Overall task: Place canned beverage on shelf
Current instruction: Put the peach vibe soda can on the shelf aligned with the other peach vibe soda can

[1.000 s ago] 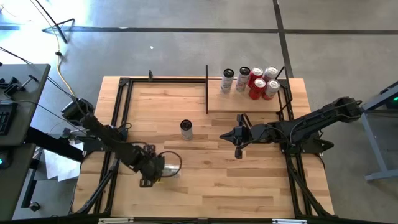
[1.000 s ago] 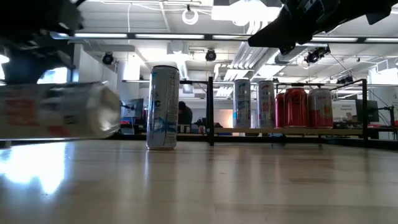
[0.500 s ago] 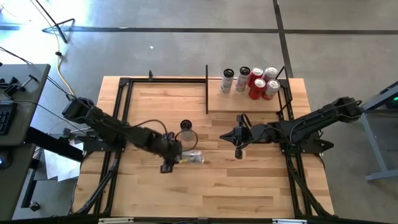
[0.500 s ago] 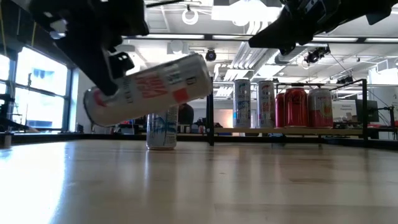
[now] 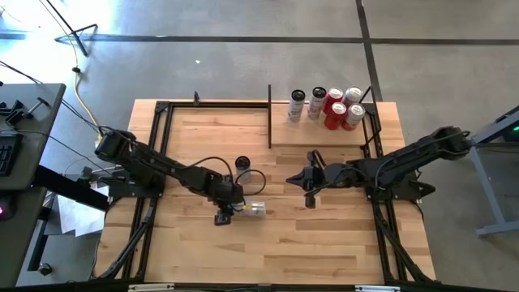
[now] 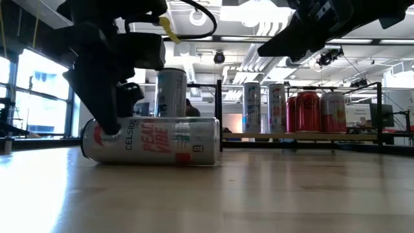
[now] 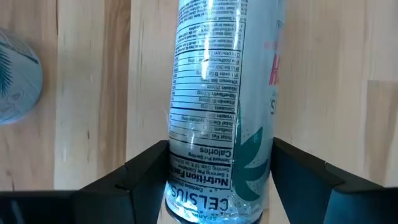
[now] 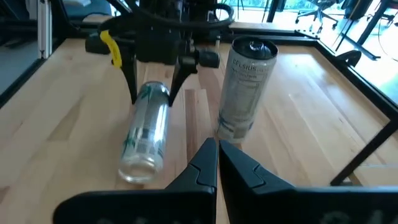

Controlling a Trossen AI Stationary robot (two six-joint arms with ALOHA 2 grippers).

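Note:
A silver can (image 5: 253,209) (image 6: 152,140) lies on its side on the planked table (image 5: 324,243), near the middle. My left gripper (image 5: 233,209) (image 7: 217,171) is part open around the end toward the table's left. A second silver can (image 5: 242,164) (image 8: 245,87) stands upright just beyond it. The pale wooden shelf (image 5: 320,134) at the far right carries several upright cans (image 5: 334,107). My right gripper (image 5: 290,180) (image 8: 216,146) hovers shut right of the cans, pointing at them. My left gripper pinches the lying can between its two fingers (image 7: 143,171), on the curved sides (image 7: 183,165) near the end toward the table's left. The fingers slant steeply down from above and lie across the can. The can lies level along the tabletop.
Black metal bars (image 5: 154,162) frame the tabletop, and a black post (image 5: 269,113) stands at the shelf's left edge. Bare planks spread across the near half of the table. The room with desks lies beyond the far edge.
My left gripper has carried the can from the near left toward the table's middle and has come down. The can was lifted and tilted half a second ago; now it lies level on the tabletop, still between the fingers.

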